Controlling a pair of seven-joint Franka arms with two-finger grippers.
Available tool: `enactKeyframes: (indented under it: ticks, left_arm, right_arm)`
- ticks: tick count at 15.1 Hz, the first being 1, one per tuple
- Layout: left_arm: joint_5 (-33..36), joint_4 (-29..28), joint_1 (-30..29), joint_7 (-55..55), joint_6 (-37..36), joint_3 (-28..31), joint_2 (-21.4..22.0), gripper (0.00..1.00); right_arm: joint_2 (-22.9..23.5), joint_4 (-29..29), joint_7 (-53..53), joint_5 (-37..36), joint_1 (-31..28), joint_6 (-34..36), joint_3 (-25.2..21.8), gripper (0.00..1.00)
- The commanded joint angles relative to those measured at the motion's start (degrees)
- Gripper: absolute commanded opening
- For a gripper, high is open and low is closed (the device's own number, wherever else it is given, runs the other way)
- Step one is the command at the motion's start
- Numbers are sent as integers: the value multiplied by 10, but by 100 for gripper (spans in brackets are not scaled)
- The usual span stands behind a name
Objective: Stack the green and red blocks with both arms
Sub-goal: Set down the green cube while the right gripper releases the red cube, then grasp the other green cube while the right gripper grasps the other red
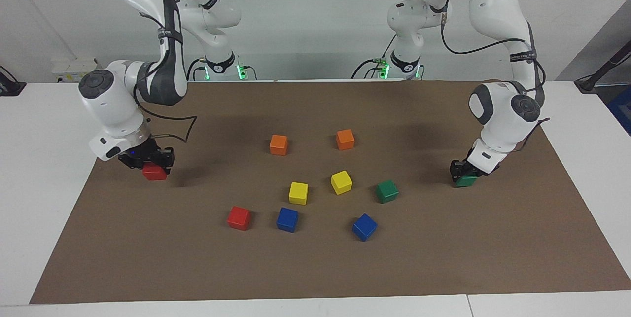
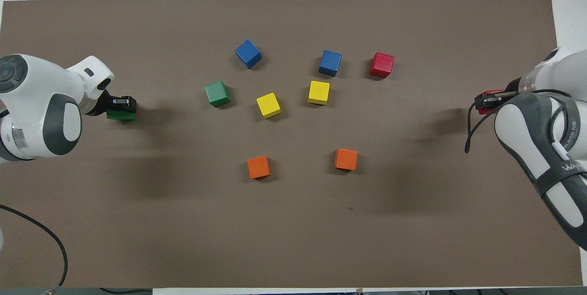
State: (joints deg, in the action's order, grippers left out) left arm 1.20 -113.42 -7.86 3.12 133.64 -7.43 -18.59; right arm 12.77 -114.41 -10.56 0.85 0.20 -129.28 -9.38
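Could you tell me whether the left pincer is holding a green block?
Yes: the left pincer is shut on a green block at the mat.

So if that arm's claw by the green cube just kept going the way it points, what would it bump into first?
The left gripper points down at the green block it sits on; that block comes first, then the brown mat under it.

A robotics lab; two white robot arms (image 1: 148,60) are mounted at the edge of a white counter (image 1: 44,159) spread with a brown mat (image 1: 315,267); cables (image 1: 473,51) trail from them; coloured toy blocks (image 1: 298,193) lie scattered before a bare white wall (image 1: 315,21).
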Motion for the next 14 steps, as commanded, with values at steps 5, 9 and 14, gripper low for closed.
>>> enactKeyframes:
  ticks: [5, 9, 14]
  left_arm:
    - [8, 114, 17, -22, -110, -1, -13, 100]
    - [11, 262, 143, -321, -204, -1, -65, 100]
    - [89, 229, 211, -488, -75, -1, -101, 100]
  right_arm:
    - [81, 14, 5, -5, -9, -75, 9, 0]
    - [77, 22, 33, -3, -3, -62, 9, 100]
    - [86, 201, 68, -22, 31, 146, 9, 100]
